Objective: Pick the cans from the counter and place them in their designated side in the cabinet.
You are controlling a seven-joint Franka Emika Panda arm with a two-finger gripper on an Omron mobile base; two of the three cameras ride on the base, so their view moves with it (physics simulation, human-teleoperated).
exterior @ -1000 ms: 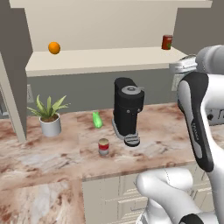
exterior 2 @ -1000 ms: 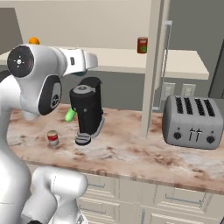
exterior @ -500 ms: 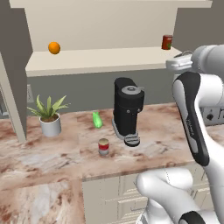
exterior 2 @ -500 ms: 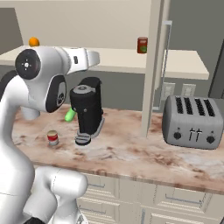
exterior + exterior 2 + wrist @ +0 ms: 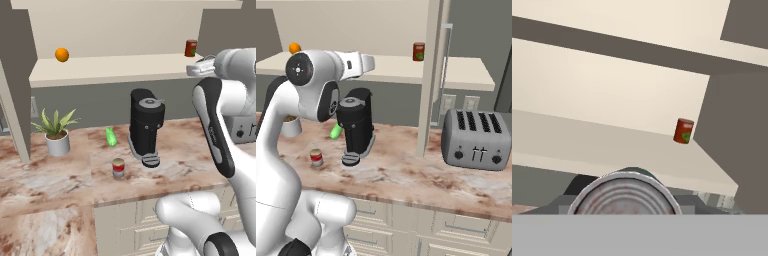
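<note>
You see the cabinet (image 5: 115,75) above the counter (image 5: 60,175), with a dark red can (image 5: 191,48) at the right end of its shelf. On the counter, the red can with a white band (image 5: 118,168) stands just left of the coffee machine (image 5: 146,125). Your gripper (image 5: 626,212), raised to shelf height, is clenched on a can with a grey top (image 5: 625,196).

Can (image 5: 118,168) on counter (image 5: 60,185), left of coffee machine (image 5: 146,127).
</note>
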